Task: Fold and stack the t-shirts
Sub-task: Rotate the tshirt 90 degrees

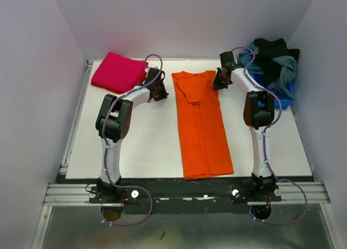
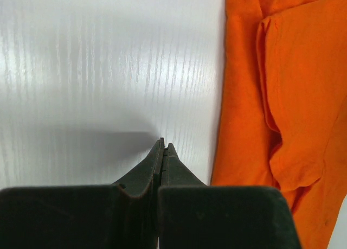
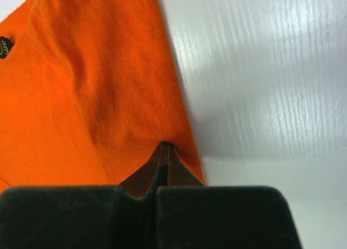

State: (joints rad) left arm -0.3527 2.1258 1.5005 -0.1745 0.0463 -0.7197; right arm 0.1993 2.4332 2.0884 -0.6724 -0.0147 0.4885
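The orange t-shirt lies in the middle of the table, folded lengthwise into a long strip with its collar at the far end. A magenta t-shirt, folded to a rectangle, rests at the back left. My left gripper is shut and empty, its tips over bare table just left of the orange t-shirt. My right gripper is also shut, its tips at the right edge of the orange t-shirt near the collar. No cloth shows between its jaws.
A blue bin heaped with dark and blue-grey clothes stands at the back right corner. The white table is enclosed by white walls at the left, back and right. A metal rail runs along the near edge.
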